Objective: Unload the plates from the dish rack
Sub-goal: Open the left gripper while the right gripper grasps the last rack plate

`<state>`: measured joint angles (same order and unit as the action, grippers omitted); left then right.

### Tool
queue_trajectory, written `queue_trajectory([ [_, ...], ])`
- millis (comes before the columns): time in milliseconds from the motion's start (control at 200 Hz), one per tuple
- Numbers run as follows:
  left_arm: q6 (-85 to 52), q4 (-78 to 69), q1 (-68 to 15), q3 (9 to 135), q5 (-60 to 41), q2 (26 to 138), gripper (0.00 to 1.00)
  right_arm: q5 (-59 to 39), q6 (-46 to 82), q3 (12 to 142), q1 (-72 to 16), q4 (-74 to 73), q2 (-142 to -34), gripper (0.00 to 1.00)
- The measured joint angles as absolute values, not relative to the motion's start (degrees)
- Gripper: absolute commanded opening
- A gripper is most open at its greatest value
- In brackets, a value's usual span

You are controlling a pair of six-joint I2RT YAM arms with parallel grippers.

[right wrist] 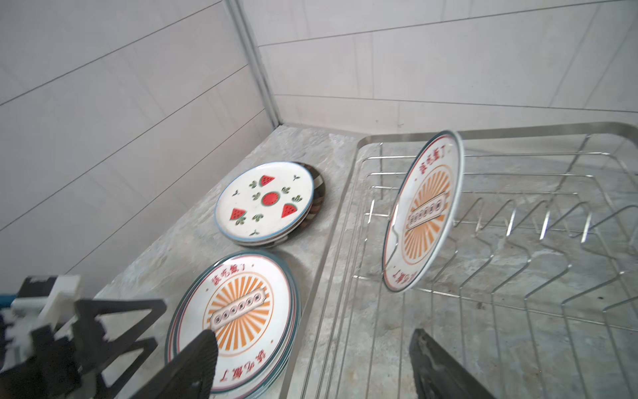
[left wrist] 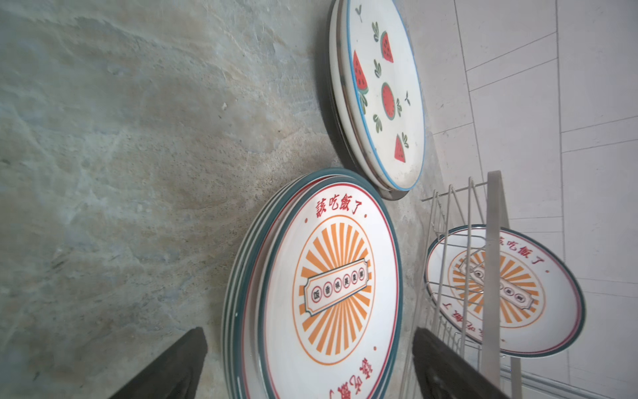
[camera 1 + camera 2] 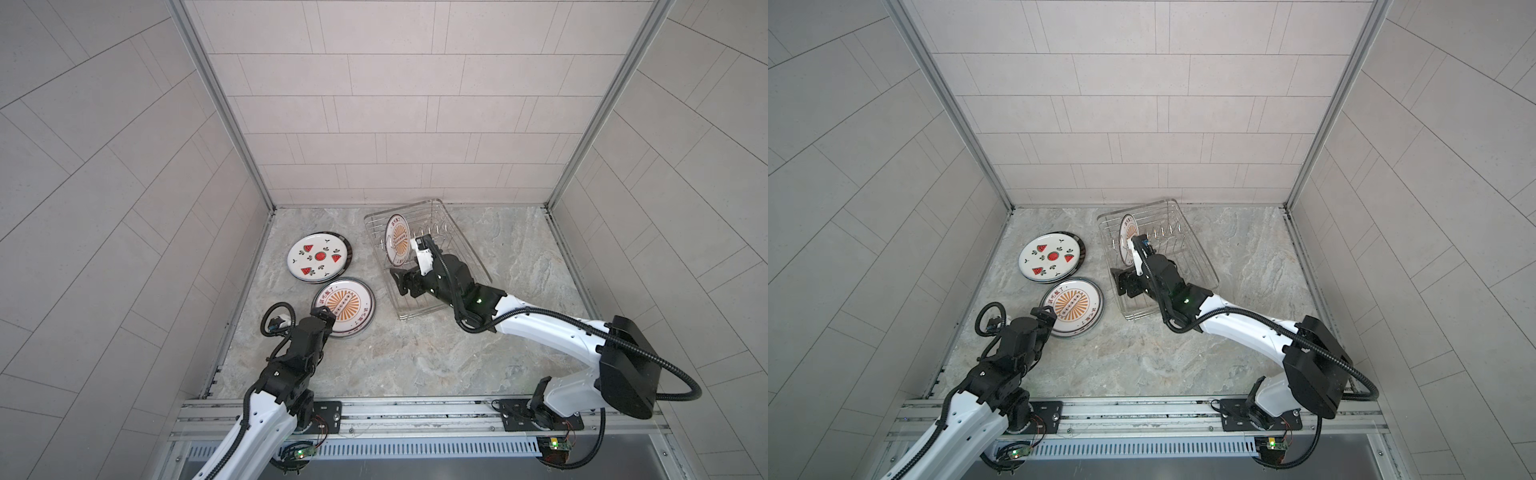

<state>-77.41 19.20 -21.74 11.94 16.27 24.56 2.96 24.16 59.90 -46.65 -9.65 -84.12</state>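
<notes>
so, only 1 sunburst plate [image 3: 398,239] is seen in the dish rack [image 3: 457,241], stood on edge among the prongs at the rack's far-left end and tilted a bit. the rack is set at an angle on the marble top [image 3: 415,365], toward the back wall. to its left, 2 piles are laid flat. a sunburst stack [image 3: 347,309] is nearer the front. a watermelon stack [image 3: 318,257] is just behind it, rims nearly touching, with a dark-rimmed plate peeking out underneath. how many plates are in each pile can't be counted for sure. the left gripper [image 3: 324,312] is spread wide at the near-left edge of the sunburst stack. in the left wrist view the stack's rim is framed between the fingers [image 2: 172,362], and nothing is pinched. the right gripper [image 3: 399,280] is also held wide apart, low over the rack's left rim. it's parked near the upright plate without touching it, and nothing is gripped there either.
</notes>
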Motion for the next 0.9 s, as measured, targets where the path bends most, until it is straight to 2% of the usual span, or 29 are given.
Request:
queue_trajectory([
  [40,-75.5,17.1,-22.2,12.1,16.3,24.9,1.0,3.7,24.5,62.8,-45.7,-8.3,-86.0,0.99],
  [265,-64.0,4.2,-30.4,17.5,17.4,33.6,1.0,7.3,24.4,76.7,-40.7,-0.4,-97.5,0.98],
  [440,-54.0,-11.4,-31.9,17.6,12.5,41.6,1.0,8.4,23.4,88.3,-38.0,5.7,-108.0,0.79],
  [601,-47.0,-27.8,-31.9,15.4,7.0,45.9,1.0,13.1,22.2,99.5,-37.6,12.4,-116.6,0.52],
  [676,-45.3,-33.5,-31.9,13.7,5.5,48.0,1.0,15.7,21.4,104.8,-37.7,15.3,-120.4,0.49],
  [821,-44.5,-38.0,-31.9,12.3,4.2,50.3,1.0,21.6,20.7,109.6,-38.1,20.2,-124.2,0.35],
  [901,-44.5,-38.9,-31.9,12.3,3.5,51.0,1.0,24.4,20.4,111.0,-38.5,22.1,-125.1,0.33],
])
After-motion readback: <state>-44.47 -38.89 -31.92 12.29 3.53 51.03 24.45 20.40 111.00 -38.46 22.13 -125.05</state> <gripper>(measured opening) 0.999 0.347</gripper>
